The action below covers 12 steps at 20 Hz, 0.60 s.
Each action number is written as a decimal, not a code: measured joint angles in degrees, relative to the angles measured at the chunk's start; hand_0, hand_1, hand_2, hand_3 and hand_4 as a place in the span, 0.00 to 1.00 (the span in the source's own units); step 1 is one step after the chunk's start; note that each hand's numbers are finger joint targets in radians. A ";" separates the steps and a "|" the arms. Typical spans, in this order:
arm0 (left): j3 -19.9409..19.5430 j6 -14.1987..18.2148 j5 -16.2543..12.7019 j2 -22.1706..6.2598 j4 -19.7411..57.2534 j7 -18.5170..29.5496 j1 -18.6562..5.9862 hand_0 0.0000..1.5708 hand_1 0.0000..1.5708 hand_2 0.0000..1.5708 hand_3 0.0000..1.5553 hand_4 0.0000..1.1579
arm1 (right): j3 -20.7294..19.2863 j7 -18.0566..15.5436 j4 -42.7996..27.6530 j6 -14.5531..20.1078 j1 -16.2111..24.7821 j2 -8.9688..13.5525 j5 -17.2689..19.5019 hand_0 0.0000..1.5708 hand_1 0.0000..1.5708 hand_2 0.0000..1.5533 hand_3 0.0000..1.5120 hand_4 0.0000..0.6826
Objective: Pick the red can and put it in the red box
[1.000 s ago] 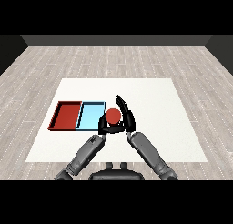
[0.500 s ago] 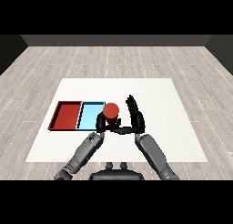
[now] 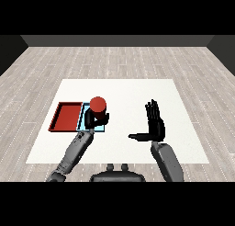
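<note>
Left hand: the left hand (image 3: 93,121) has its fingers curled round the red can (image 3: 98,109), gripping the can's dark lower body from below and from the side nearest the robot.
Red can: upright in the left hand, its red top showing above the fingers; it stands over the right part of the light blue tray (image 3: 84,124); whether it touches the tray I cannot tell.
Red tray: the red tray (image 3: 65,116) lies on the table to the left of the left hand, just beside the light blue tray, their long sides touching.
Light blue tray: largely hidden under the left hand and the can; its left edge and near rim show.
Right hand: the right hand (image 3: 154,122) holds nothing, fingers straight and spread, pointing away from the robot, thumb stretched out to the left; it is well apart from the can, to its right.
Table: the white table (image 3: 133,92) carries both trays.
</note>
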<state>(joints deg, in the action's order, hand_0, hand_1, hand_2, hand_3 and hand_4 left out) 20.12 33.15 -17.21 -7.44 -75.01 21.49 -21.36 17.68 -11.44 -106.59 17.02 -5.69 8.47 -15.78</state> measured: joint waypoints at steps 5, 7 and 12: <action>-4.96 -1.58 0.37 -7.02 -1.43 -3.49 0.64 1.00 1.00 1.00 0.96 0.96 | -4.10 -0.98 -0.64 -2.44 4.67 2.28 -2.22 0.00 0.00 0.00 0.00 0.00; -6.41 -1.42 1.34 -9.61 -1.15 -4.94 0.58 1.00 1.00 1.00 0.96 0.97 | -5.24 -2.08 -0.36 -3.35 6.88 2.84 -2.64 0.00 0.00 0.00 0.00 0.00; -9.58 -2.81 3.95 -16.93 5.22 -8.05 0.16 1.00 1.00 0.99 0.96 0.96 | -7.85 -2.65 0.68 -5.44 9.10 3.79 -4.71 0.00 0.00 0.00 0.00 0.00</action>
<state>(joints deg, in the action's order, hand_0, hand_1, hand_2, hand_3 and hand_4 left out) 10.54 30.34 -13.26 -24.38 -69.79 13.44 -21.20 9.83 -14.09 -105.91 11.58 3.41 12.25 -20.49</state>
